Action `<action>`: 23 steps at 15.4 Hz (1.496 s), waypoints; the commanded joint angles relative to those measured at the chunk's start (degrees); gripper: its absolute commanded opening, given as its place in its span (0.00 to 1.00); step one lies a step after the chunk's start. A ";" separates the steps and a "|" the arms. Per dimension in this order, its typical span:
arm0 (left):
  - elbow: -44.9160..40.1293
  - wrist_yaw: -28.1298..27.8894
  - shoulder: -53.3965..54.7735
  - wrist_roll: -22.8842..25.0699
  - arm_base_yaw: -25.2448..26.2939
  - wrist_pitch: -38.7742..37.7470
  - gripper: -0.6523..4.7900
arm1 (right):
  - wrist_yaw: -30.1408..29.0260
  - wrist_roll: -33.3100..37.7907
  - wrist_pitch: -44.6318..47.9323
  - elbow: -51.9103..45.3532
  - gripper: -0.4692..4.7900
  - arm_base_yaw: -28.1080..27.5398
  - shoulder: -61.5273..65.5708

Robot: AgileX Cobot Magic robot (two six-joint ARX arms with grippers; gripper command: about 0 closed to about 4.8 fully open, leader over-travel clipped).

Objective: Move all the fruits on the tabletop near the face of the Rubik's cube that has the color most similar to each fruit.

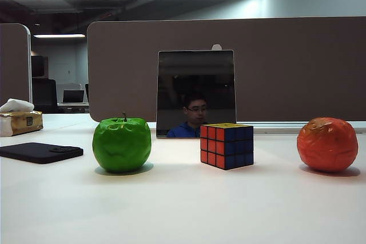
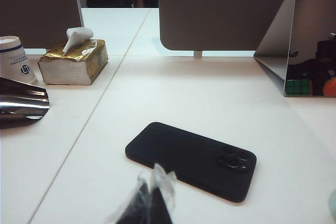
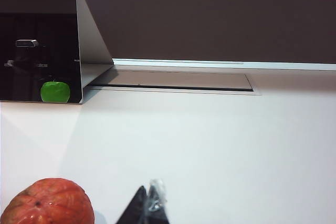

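Exterior view: dimpled glossy apple (image 1: 122, 144), wrinkled orange fruit (image 1: 327, 144) flank cube (image 1: 226, 146); both grippers' (image 2: 149, 203) (image 3: 148, 205) fingers pinched together.

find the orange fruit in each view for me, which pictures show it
Exterior view: the orange fruit sits on the tabletop at the far right, right of the Rubik's cube.
Left wrist view: only an orange spot reflected in the mirror at the right edge.
Right wrist view: the fruit itself in the bottom left corner.
Shared landmark: the mirror, seen in all three views.
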 commanded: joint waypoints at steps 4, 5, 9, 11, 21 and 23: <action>0.15 0.37 0.04 -0.20 -0.04 0.48 0.11 | 0.11 -0.09 0.96 -0.07 0.09 0.00 -0.07; 0.15 0.37 0.04 -0.20 -0.07 0.48 0.11 | 0.11 -0.11 0.94 -0.07 0.09 0.00 -0.07; 0.15 6.51 0.04 -3.45 -0.09 0.50 0.11 | -0.11 -0.04 1.01 -0.07 0.09 0.02 -0.07; 0.15 9.25 0.04 -3.43 -0.09 0.52 0.11 | -0.11 -0.07 1.11 -0.04 0.09 0.02 -0.07; 11.47 25.62 0.37 -7.69 -0.13 -11.63 0.11 | -3.48 -6.27 -24.96 20.87 0.09 0.07 1.09; 21.90 32.37 13.11 -5.95 -0.17 -16.66 0.11 | -2.67 -6.47 -42.05 38.47 0.09 0.07 18.82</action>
